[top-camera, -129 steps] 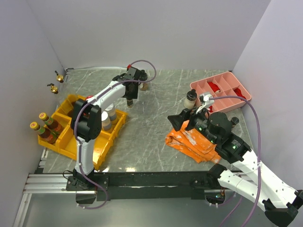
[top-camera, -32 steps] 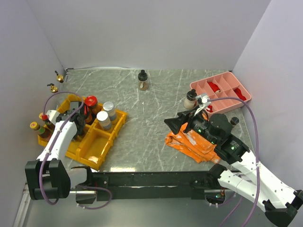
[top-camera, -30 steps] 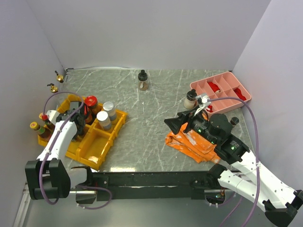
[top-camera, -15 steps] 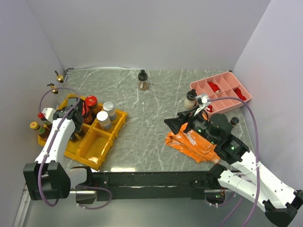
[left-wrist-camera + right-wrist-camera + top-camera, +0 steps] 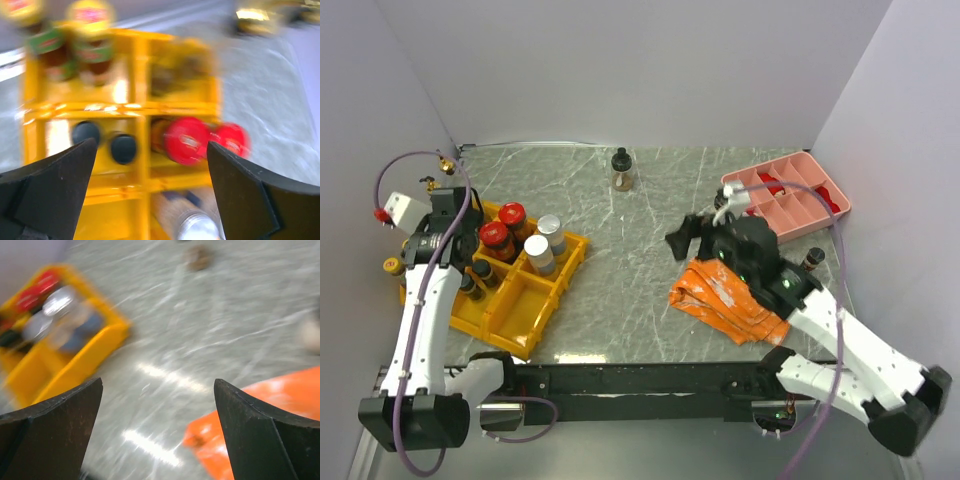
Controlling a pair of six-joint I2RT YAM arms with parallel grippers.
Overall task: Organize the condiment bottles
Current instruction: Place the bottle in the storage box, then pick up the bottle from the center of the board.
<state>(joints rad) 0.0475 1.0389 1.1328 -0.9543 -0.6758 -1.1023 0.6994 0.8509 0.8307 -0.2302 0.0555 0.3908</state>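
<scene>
Two red-capped bottles (image 5: 187, 140) blur together in the yellow bin (image 5: 140, 107).

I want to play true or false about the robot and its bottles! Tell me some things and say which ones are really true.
1. The left gripper and the right gripper are both open and hold nothing. True.
2. The two red-capped bottles stand in the pink tray. False: they stand in the yellow bin.
3. A bottle with a black top stands alone on the table near the back wall. True.
4. The orange cloth lies inside the yellow bin. False: it lies on the table, by the right arm.
</scene>
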